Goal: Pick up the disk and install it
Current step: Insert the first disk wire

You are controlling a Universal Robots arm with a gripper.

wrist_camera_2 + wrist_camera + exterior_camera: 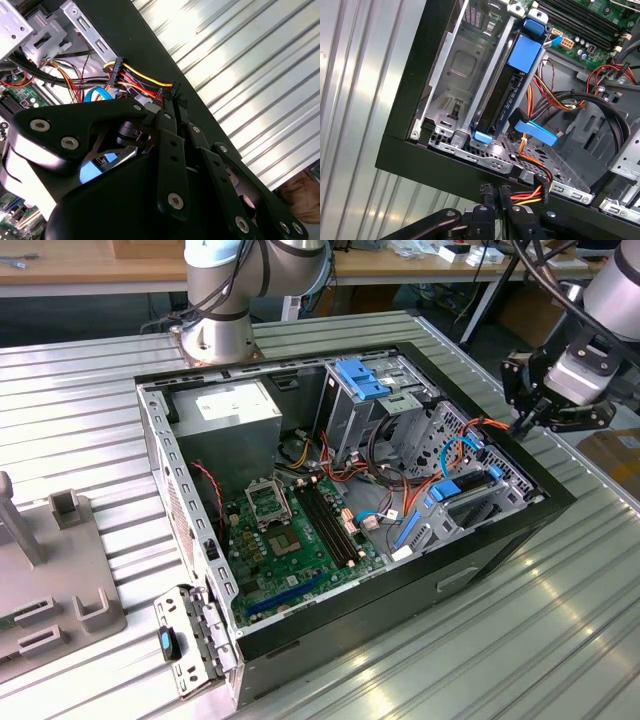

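My gripper (pixel 495 194) hung with its fingers pinched on a black plug, just above the black case (pixel 445 170) rim, at the end of the orange, red and yellow power lead (pixel 532 192). The disk (pixel 502 100) stood on edge in the drive cage. I judged that any drop from there could snag that lead or strike the rim. The case lay open on a ribbed metal table (pixel 480 640), with wooden benches (pixel 100 260) behind.

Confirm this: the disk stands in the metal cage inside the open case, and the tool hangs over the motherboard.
Not the motherboard. In the exterior view the tool hangs at the rim of the case on that view's right, the motherboard well away. The disk does stand in the metal cage inside the open case.
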